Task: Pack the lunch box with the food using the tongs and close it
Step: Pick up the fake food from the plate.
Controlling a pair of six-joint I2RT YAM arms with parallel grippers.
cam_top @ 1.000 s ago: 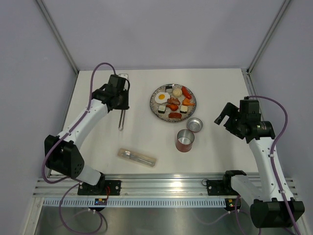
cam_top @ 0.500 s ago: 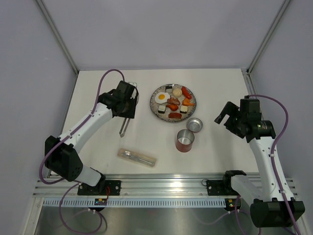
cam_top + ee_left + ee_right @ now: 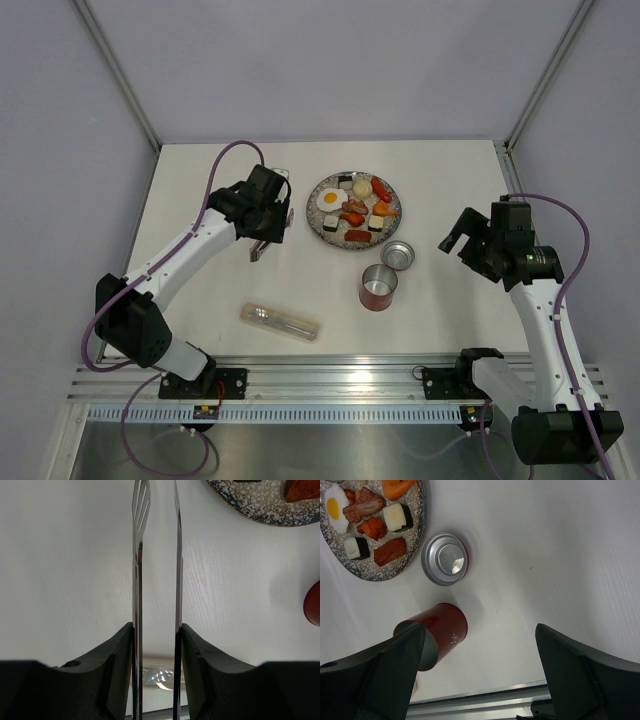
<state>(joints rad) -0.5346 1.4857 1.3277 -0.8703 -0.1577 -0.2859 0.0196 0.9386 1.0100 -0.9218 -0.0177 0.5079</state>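
Tongs read best from your left wrist: both silver arms sit clamped between the left gripper's fingers, tips parted, pointing toward the speckled plate. From above, a clear sleeve lies nearer the bases. The food sits on that plate. Right of it, the lid rests metal side up near the upright, open lunch box. Your right gripper hangs above, fingers spread wide.
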